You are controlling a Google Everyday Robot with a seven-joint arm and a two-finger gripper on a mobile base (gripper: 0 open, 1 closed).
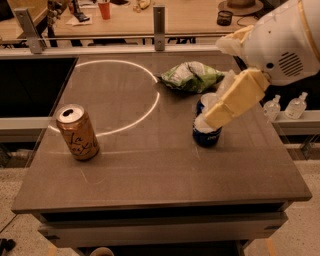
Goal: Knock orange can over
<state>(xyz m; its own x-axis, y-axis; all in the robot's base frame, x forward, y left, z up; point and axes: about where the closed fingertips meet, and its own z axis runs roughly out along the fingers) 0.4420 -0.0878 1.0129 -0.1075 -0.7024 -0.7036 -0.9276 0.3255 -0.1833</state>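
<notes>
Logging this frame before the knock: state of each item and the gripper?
Orange can: upright, not knocked over, well apart from the gripper.
Blue can: upright, top partly hidden by the gripper.
Chip bag: lying crumpled, behind the blue can.
Gripper: holds nothing, in front of the blue can's top.

From where I stand, the gripper (209, 119) hangs over the right half of the desk (150, 170), towards its right edge. It covers most of the blue can (206, 138), so only the dark base and a sliver of rim show. The white arm (280, 40) runs off past the top and right. Beyond the desk's far edge, a red cup (104, 8) is cut off at the top.
</notes>
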